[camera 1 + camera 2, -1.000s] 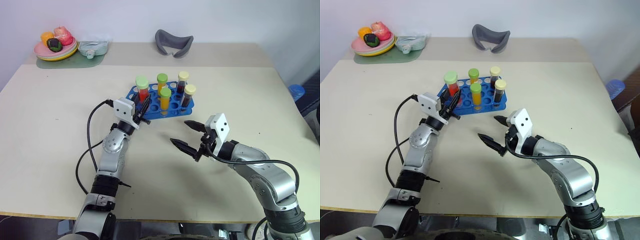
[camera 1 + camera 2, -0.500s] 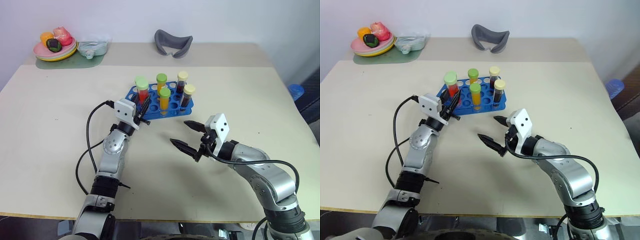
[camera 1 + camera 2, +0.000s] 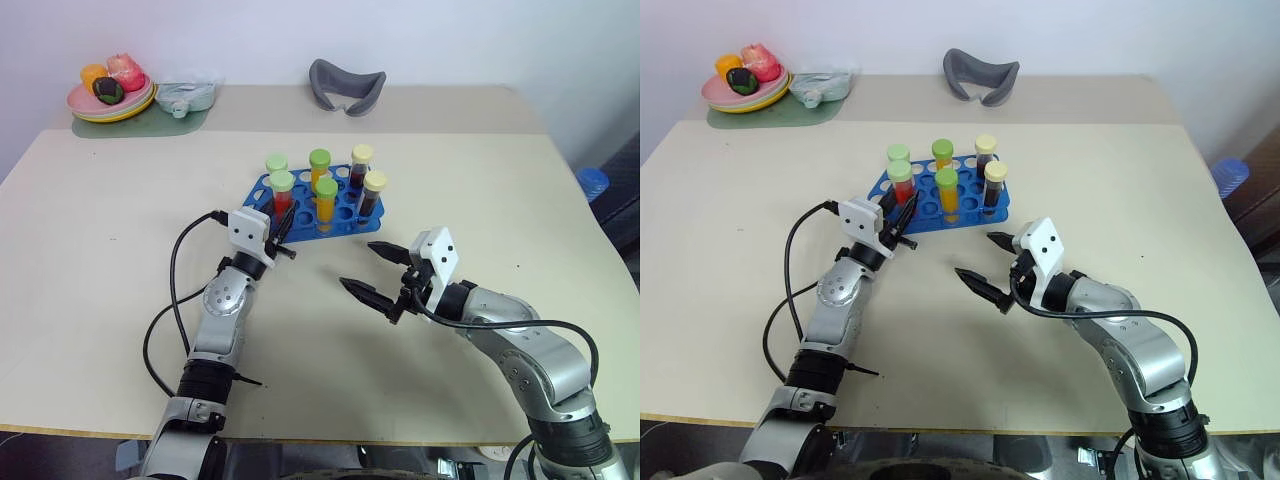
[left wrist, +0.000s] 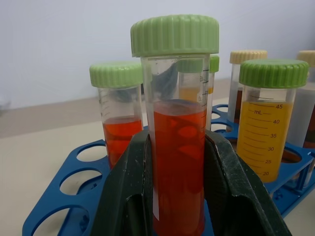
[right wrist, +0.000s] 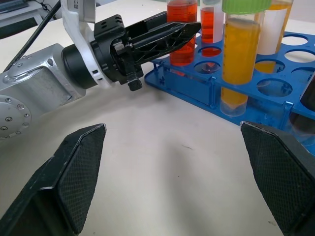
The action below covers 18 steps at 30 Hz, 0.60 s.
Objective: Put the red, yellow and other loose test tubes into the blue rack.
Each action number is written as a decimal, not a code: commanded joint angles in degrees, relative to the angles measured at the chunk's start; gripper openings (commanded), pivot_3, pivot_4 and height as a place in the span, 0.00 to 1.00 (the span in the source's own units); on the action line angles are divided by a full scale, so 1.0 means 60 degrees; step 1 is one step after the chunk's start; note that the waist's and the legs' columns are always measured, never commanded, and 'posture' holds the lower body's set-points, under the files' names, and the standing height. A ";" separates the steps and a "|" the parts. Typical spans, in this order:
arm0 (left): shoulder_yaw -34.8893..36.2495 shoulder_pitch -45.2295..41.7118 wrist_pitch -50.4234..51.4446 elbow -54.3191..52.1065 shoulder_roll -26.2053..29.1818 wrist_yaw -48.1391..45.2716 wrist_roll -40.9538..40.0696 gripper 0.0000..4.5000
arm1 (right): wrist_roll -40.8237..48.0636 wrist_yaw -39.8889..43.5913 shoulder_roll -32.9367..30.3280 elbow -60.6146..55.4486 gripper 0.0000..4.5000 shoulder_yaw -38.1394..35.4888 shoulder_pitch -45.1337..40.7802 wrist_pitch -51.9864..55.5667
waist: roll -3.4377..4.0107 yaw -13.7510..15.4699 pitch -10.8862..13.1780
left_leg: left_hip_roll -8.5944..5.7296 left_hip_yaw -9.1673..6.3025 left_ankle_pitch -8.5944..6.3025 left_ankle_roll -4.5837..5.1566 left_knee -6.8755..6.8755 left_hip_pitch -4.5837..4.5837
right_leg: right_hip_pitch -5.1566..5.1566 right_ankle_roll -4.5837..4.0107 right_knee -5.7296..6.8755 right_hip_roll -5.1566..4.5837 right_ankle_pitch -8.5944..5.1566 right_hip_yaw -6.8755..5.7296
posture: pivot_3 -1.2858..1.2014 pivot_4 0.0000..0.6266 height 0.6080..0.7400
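The blue rack (image 3: 345, 212) stands mid-table with several capped tubes upright in it: yellow ones (image 3: 326, 200) and dark ones (image 3: 373, 195) with cream caps. My left gripper (image 3: 279, 224) is shut on a red tube with a pale green cap (image 4: 178, 147). It holds the tube upright at the rack's near-left corner, with the lower end down among the holes. Another red tube (image 4: 120, 132) stands just behind it. My right gripper (image 3: 374, 270) hangs open and empty over the table, a little in front of the rack. The right wrist view shows the left gripper (image 5: 179, 30) on the red tube.
A plate of fruit (image 3: 110, 92) and a clear bag on a green mat (image 3: 186, 98) sit at the far left corner. A grey curved object (image 3: 347, 84) lies at the far edge. A blue thing (image 3: 592, 183) shows beyond the table's right edge.
The left gripper has lowered the red tube towards the rack. Its cap now sits lower, and a second green-capped red tube shows behind it. The right arm stayed still.
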 commanded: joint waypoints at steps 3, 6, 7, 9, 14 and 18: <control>0.0036 -0.0202 -0.0122 -0.0012 -0.0074 -0.0023 -0.0097 0.28 | 0.0027 0.0033 0.0010 -0.0301 1.00 0.0018 -0.0088 -0.0130 | 0.0000 0.0006 0.0000 | 0.0000 0.0000 0.0000 0.0000 0.0000 0.0000 | 0.0000 0.0000 0.0000 0.0000 0.0000 0.0000 | 0.52 0.24 1.00; 0.0087 -0.0239 -0.0109 -0.0097 -0.0100 0.0003 -0.0167 0.60 | 0.0032 0.0025 -0.0003 -0.0318 1.00 -0.0007 -0.0073 -0.0123 | 0.0000 0.0010 0.0000 | 0.0000 0.0000 0.0000 0.0000 0.0000 0.0000 | 0.0000 0.0000 0.0000 0.0000 0.0000 0.0000 | 0.52 0.24 1.00; 0.0112 -0.0225 -0.0108 -0.0202 -0.0078 0.0003 -0.0176 0.71 | 0.0033 0.0025 -0.0012 -0.0325 1.00 -0.0018 -0.0068 -0.0120 | 0.0000 0.0011 0.0000 | 0.0000 0.0000 0.0000 0.0000 0.0000 0.0000 | 0.0000 0.0000 0.0000 0.0000 0.0000 -0.0001 | 0.52 0.24 1.00; 0.0188 -0.0132 -0.0036 -0.0536 -0.0013 -0.0015 -0.0257 0.80 | 0.0034 0.0048 -0.0062 -0.0331 1.00 -0.0079 -0.0043 -0.0136 | 0.0000 0.0006 0.0000 | 0.0000 0.0000 0.0000 0.0000 0.0000 0.0000 | 0.0000 0.0000 0.0000 0.0000 0.0000 0.0000 | 0.52 0.24 1.00; 0.0601 0.0693 0.0960 -0.2554 0.0805 -0.0518 -0.1026 0.80 | 0.0103 0.0210 -0.0489 -0.0153 1.00 -0.0693 -0.0011 -0.0171 | 0.0001 -0.0019 0.0000 | 0.0001 0.0000 0.0000 0.0000 -0.0004 0.0000 | -0.0004 0.0000 0.0000 0.0000 0.0000 0.0002 | 0.52 0.24 1.00; 0.1293 0.2064 0.2264 -0.4473 0.2417 -0.1529 -0.2007 0.80 | 0.0268 0.0768 -0.1264 0.0179 1.00 -0.1685 0.0264 -0.0335 | 0.0003 -0.0019 -0.0001 | 0.0004 0.0000 0.0000 0.0001 -0.0005 0.0000 | -0.0001 -0.0001 0.0000 0.0001 0.0000 0.0001 | 0.52 0.24 1.00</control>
